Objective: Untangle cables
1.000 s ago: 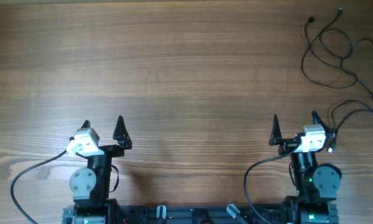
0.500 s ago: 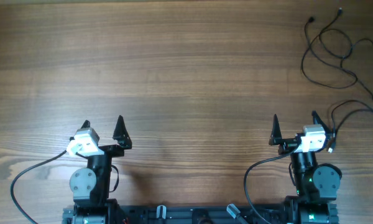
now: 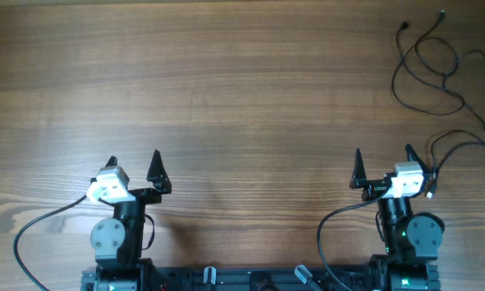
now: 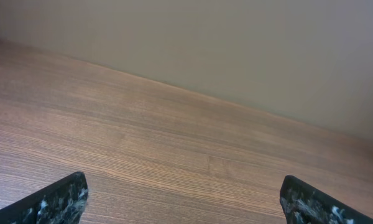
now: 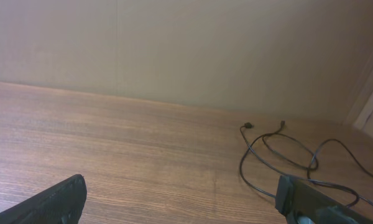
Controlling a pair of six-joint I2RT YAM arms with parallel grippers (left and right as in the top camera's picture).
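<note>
Thin black cables point(image 3: 438, 70) lie in loose crossing loops at the table's far right, with small plugs at the far ends. More strands point(image 3: 469, 149) curve near the right edge, just right of my right gripper point(image 3: 383, 162). That gripper is open and empty, near the front edge. In the right wrist view the cables point(image 5: 286, 152) lie ahead and to the right of the open fingers point(image 5: 183, 190). My left gripper point(image 3: 134, 165) is open and empty at the front left, far from the cables; its wrist view shows only bare wood between the fingers point(image 4: 183, 193).
The wooden table point(image 3: 226, 97) spreads wide between the arms and the cables. A beige wall point(image 5: 174, 50) stands behind the far edge. Thicker black arm cables point(image 3: 32, 230) trail at the front by each arm base.
</note>
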